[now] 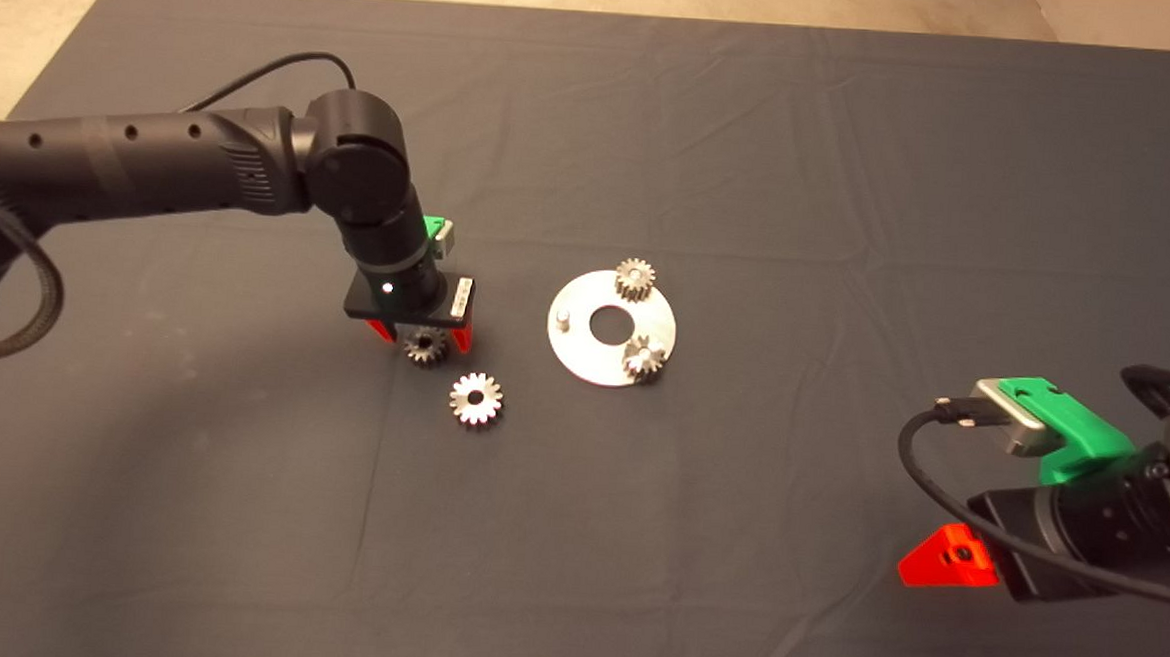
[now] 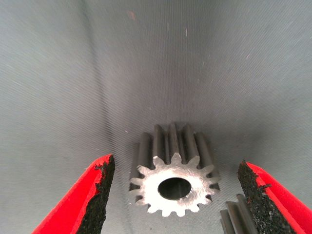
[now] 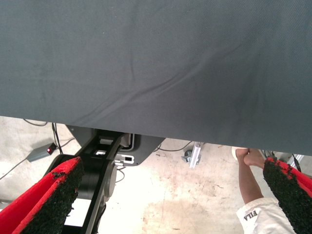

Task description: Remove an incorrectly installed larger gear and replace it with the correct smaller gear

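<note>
Round metal plate point(image 1: 646, 317), person's leg point(image 3: 249, 183).

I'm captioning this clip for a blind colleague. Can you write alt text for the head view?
The left gripper hangs open over the smaller gear on the dark mat, with the larger gear lying loose beside it. A round metal plate nearby carries two gears; the right gripper waits at the lower right edge.

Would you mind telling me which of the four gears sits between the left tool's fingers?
The smaller gear, dull and dark, standing loose on the mat between the open left tool. The bright larger gear lies just beside it; the other two gears sit on the round plate.
</note>
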